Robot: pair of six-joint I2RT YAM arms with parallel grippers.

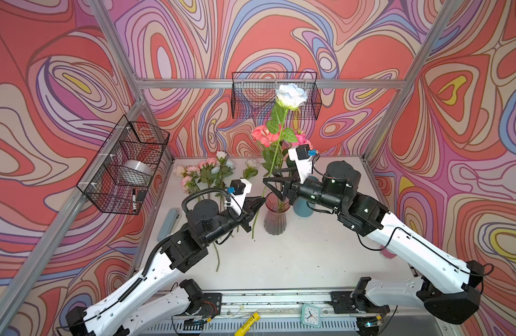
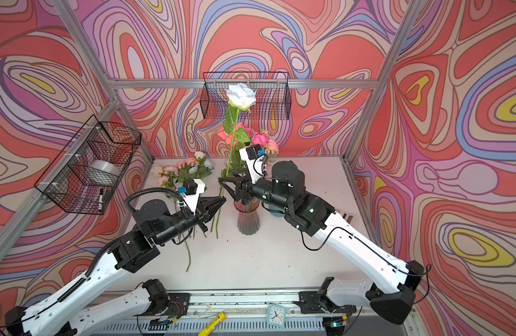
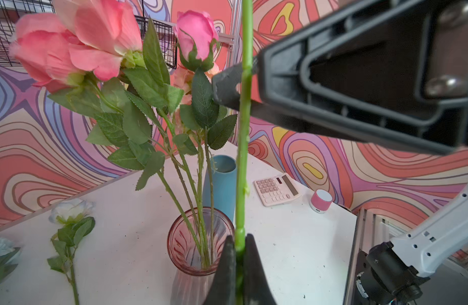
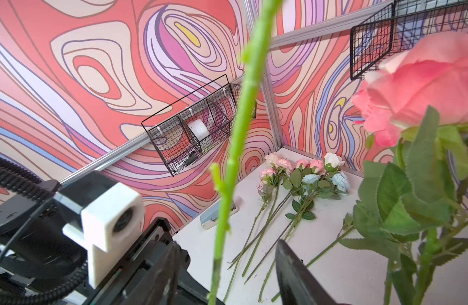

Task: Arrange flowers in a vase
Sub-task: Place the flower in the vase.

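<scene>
A white rose [image 1: 291, 95] [image 2: 241, 96] stands upright, and my left gripper [image 1: 261, 200] [image 2: 221, 200] [image 3: 238, 237] is shut on its green stem [image 3: 242, 158]. My right gripper [image 1: 269, 176] [image 2: 225, 177] [image 4: 226, 244] is open higher up, a finger on each side of the stem [image 4: 235, 148] with gaps showing. The stem's lower end hangs outside the pink glass vase [image 1: 276, 216] [image 2: 248, 218] [image 3: 174, 253], on its left. Pink and coral flowers [image 1: 264, 135] [image 3: 69, 45] [image 4: 422, 81] stand in the vase. Several more flowers [image 1: 210, 171] [image 2: 184, 171] [image 4: 304, 174] lie at the table's back left.
A blue vase [image 1: 303, 208] [image 3: 222, 184] stands right behind the glass one. A calculator [image 3: 276, 188] and a pink speaker [image 3: 321, 200] lie further right. Wire baskets [image 1: 125, 165] [image 1: 275, 96] hang on the left and back walls. A grey-blue case [image 1: 169, 222] lies by the left edge.
</scene>
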